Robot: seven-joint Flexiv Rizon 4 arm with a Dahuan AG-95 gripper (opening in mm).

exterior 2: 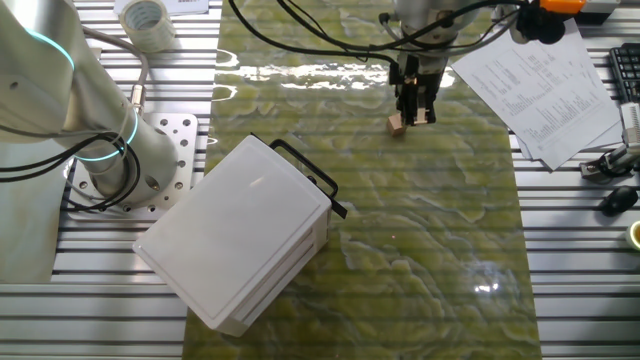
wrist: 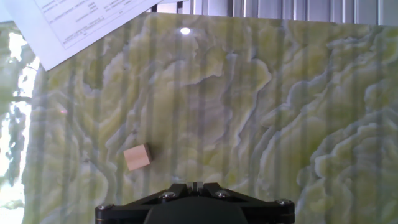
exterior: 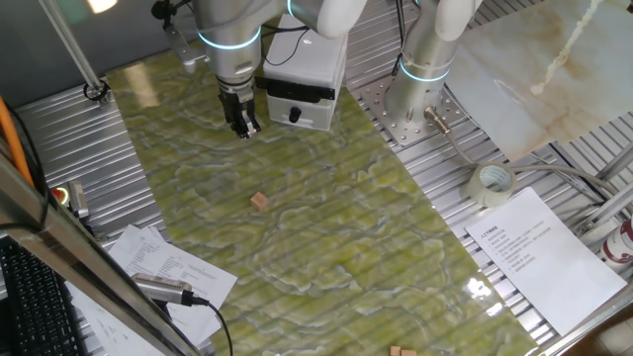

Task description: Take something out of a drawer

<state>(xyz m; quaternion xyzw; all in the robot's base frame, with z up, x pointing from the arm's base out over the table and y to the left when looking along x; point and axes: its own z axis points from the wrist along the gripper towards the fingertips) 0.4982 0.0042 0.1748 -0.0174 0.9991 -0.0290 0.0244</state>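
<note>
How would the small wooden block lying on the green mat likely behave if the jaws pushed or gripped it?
The wooden block looks solid and flat-faced, so it would probably slide or tumble, not roll. Its small size suggests it is light and easily knocked. The green mat looks glossy, so it may skid when nudged. The gripper hangs above the mat.

The arm points its gripper [exterior: 243,127] straight down, fingers close together, holding nothing.

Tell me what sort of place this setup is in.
Most likely a robotics lab workbench. The robot arm is bolted by its base to a slotted aluminium table, with cables, printed sheets and a roll of tape lying around a green marbled mat.
</note>
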